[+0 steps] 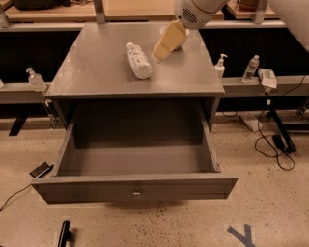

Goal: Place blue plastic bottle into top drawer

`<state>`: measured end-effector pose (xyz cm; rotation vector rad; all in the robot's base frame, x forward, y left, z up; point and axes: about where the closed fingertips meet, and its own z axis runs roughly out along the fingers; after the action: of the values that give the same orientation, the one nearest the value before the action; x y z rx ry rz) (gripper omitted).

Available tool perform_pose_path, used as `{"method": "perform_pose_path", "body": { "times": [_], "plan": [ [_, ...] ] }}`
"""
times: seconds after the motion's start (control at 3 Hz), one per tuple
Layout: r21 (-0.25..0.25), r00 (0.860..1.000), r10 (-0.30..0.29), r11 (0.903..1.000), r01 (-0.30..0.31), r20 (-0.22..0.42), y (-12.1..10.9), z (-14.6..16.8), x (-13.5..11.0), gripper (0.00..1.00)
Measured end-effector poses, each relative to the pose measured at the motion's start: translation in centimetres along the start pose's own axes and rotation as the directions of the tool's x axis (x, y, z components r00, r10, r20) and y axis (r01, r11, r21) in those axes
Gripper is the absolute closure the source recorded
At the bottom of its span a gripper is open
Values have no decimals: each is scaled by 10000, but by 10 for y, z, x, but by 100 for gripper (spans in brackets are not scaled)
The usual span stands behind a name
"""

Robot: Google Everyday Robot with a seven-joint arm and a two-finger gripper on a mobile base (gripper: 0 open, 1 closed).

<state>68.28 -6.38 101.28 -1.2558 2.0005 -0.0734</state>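
Jaws near blue plastic bottle (138, 60)

the arm (198, 12) is cut off by the top edge; only a part at the upper right and its white end, upper centre, show. the gripper (166, 42) hangs just below it over the back of the cabinet top (96, 72), a tan shape too blurred to read in detail. the print on the bottle (138, 60) is too small to make out. the front of the drawer (135, 188) hides the near strip of its floor. a black object (64, 234) and blue tape (243, 235) are cut by the bottom edge.
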Motion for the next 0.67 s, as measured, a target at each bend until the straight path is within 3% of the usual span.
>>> {"method": "perform_pose_path", "body": {
  "times": [0.33,0.67],
  "plan": [
    [1250,9907,1349,9834,-1313,-201,-38,52,22,0],
    [1711,9593,2821,9458,-2759,-129,-61,102,33,0]
  ]
}}
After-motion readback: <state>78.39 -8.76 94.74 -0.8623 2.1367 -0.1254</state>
